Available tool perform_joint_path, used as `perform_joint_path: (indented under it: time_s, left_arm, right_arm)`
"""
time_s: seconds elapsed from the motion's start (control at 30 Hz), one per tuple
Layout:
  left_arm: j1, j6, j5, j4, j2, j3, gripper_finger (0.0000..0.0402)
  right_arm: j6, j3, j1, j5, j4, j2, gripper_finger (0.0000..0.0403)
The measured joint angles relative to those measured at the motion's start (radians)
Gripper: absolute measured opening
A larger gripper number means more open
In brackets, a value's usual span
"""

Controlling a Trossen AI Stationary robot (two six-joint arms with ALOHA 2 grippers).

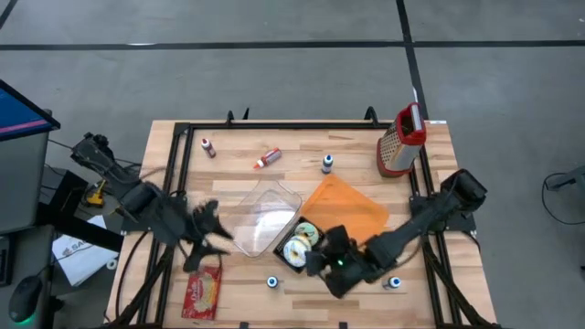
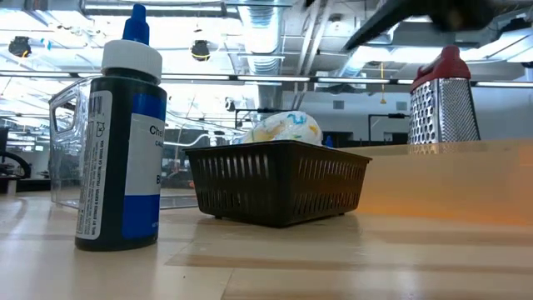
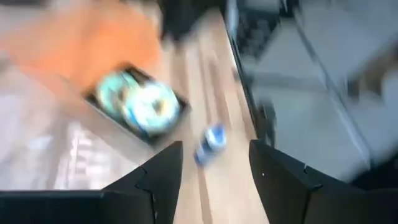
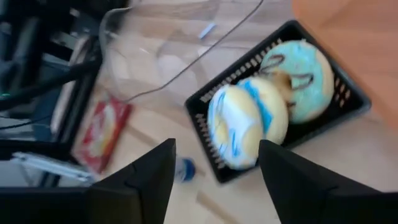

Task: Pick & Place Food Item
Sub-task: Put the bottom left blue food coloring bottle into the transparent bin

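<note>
Two iced donuts, one white and blue (image 4: 239, 124) and one pale blue (image 4: 303, 71), lie in a black basket (image 1: 285, 259) near the table's middle front. Over the basket's rim in the low view, a donut top (image 2: 285, 127) shows. My right gripper (image 4: 214, 180) hangs open just above and to the near right of the basket, its fingers apart with nothing between them. My left gripper (image 3: 217, 180) hovers open to the left of the basket, above the table (image 1: 219, 239), also holding nothing.
A clear plastic container (image 1: 267, 217) stands left of the basket, and an orange cloth (image 1: 347, 210) lies behind it. A red packet (image 1: 203, 289) is at front left and a grater (image 1: 400, 142) at back right. Small bottles (image 1: 272, 282) (image 1: 395, 282) stand near the front edge, others (image 1: 327, 164) at the back.
</note>
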Motion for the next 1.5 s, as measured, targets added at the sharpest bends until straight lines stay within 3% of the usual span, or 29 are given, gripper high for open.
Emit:
perform_joint_path:
  time_s: [0.13,0.3,0.73,1.0,1.1,1.5]
  left_arm:
    - [-0.074,0.061,0.043,-0.028,0.101,-0.001,0.0181]
    - [-0.078,0.119,0.034,0.029,0.257,-0.002,0.0181]
    - [-0.052,0.169,0.047,0.396,0.546,-0.001,0.0181]
    - [0.036,0.176,0.05,0.477,0.58,-0.002,0.0181]
    - [0.061,0.192,0.1,0.476,0.581,-0.002,0.0181]
    - [0.073,0.199,0.163,0.473,0.637,0.0,0.0181]
  right_arm:
    - [0.115,0.0,0.071,0.114,-0.001,-0.013,0.0218]
    - [0.27,0.0,0.145,0.221,-0.015,-0.009,0.0217]
    - [0.299,0.0,0.226,0.266,-0.013,-0.008,0.0217]
    - [0.296,0.0,0.245,0.267,-0.012,-0.008,0.0217]
    - [0.295,0.0,0.252,0.267,-0.013,-0.008,0.0217]
    - [0.292,0.0,0.257,0.268,-0.024,-0.008,0.0217]
